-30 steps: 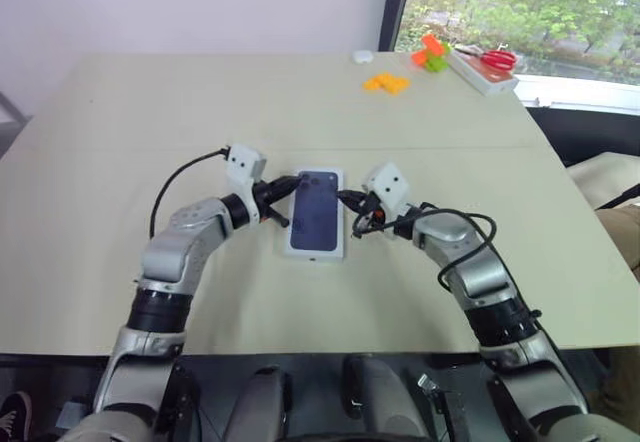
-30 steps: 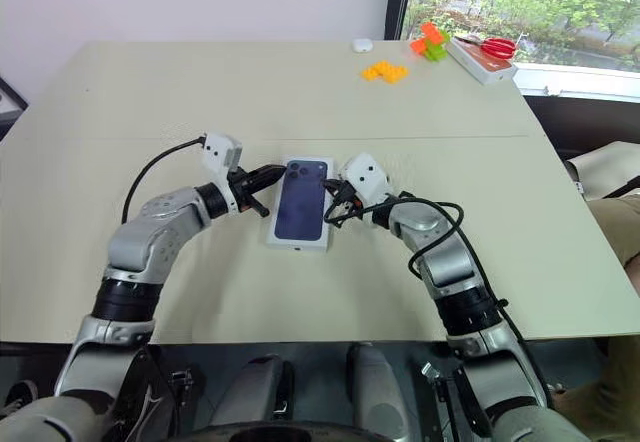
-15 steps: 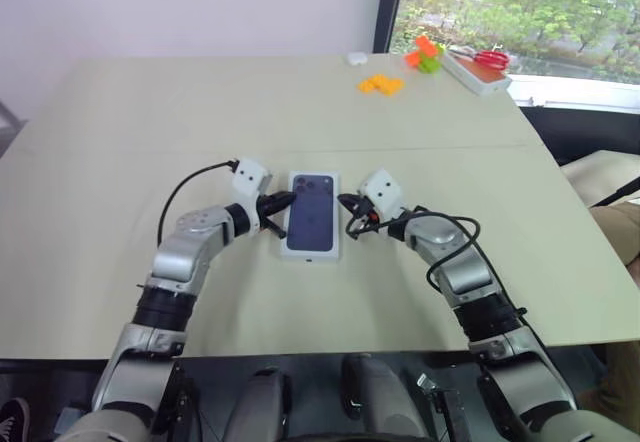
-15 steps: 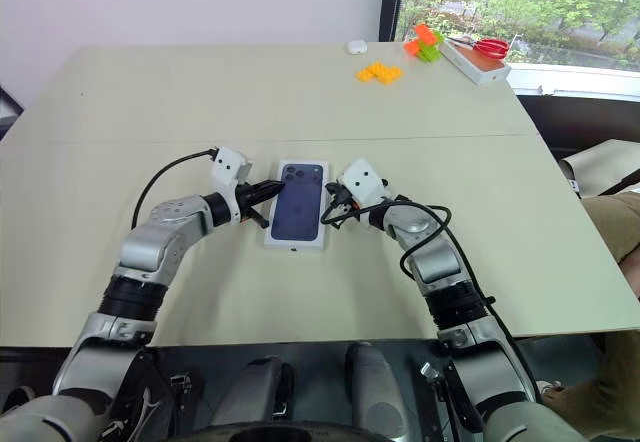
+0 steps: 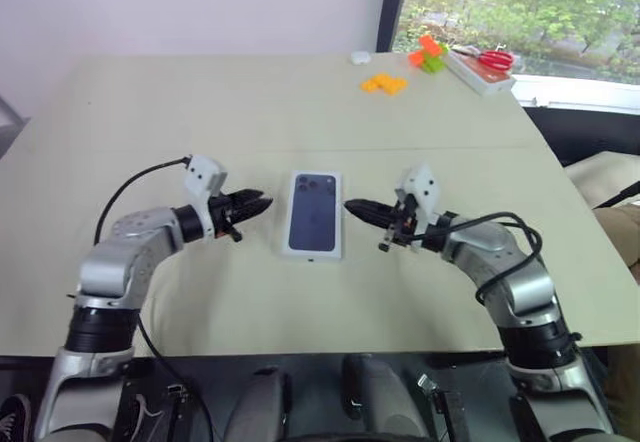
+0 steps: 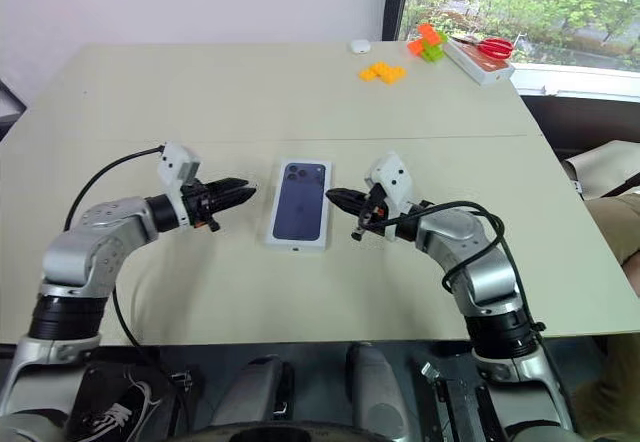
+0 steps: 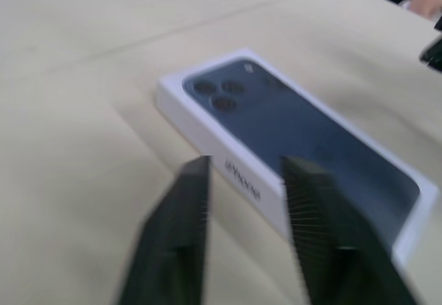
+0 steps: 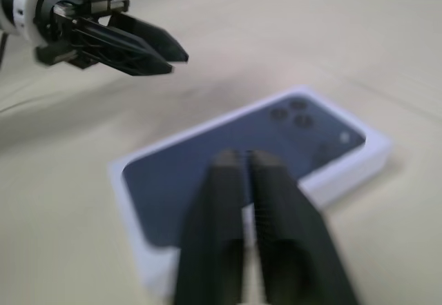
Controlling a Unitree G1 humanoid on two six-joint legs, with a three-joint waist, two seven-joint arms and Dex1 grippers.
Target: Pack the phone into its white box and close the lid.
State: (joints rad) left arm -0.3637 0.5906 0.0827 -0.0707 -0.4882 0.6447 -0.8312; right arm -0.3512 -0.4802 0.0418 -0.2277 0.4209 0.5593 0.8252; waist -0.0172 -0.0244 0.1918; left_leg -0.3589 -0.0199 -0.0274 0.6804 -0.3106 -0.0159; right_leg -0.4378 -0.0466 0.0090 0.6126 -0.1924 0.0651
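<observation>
Closed phone package at the centre of the table (image 5: 120, 92), with 2 arms flanking it. At left, the left gripper (image 5: 262, 202) hovers just beside the package without touching it; in the left wrist view its 2 fingers (image 7: 181, 229) stand clearly parted, with nothing between them. At centre, the lid (image 5: 313, 212), its printed phone picture facing up, sits squarely over the white box (image 7: 228, 170), whose white side wall shows beneath the printed face. The phone itself cannot be seen; it is judged to lie inside, though the closed lid hides the contents. At right, the right gripper (image 5: 352, 206) points at the package from just beside it, also apart from it; its fingers (image 8: 238, 215) stand nearly together with only a thin slit between them, and they hold nothing. The task appears complete: the package is shut and both grippers are clear of it. Orange blocks (image 5: 385, 84) lie well apart at the far edge.
</observation>
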